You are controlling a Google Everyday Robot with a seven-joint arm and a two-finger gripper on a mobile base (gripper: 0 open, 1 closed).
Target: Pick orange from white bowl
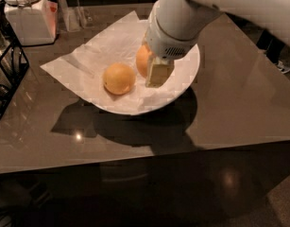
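Jaws clamp 1 orange (142, 60) above 1 white bowl (189, 79) — w/ 1 paler fruit (119, 78) beside, 1 jar (29, 20) behind.

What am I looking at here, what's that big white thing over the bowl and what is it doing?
That big white thing is a robot arm, seen by one camera looking down on a dark table. Its gripper, the clamp at its tip, is raised above the white bowl, right against the orange. Whether it grips the fruit, I cannot tell. A paler fruit lies beside it on white paper lining the bowl. A white lidded jar stands far left.
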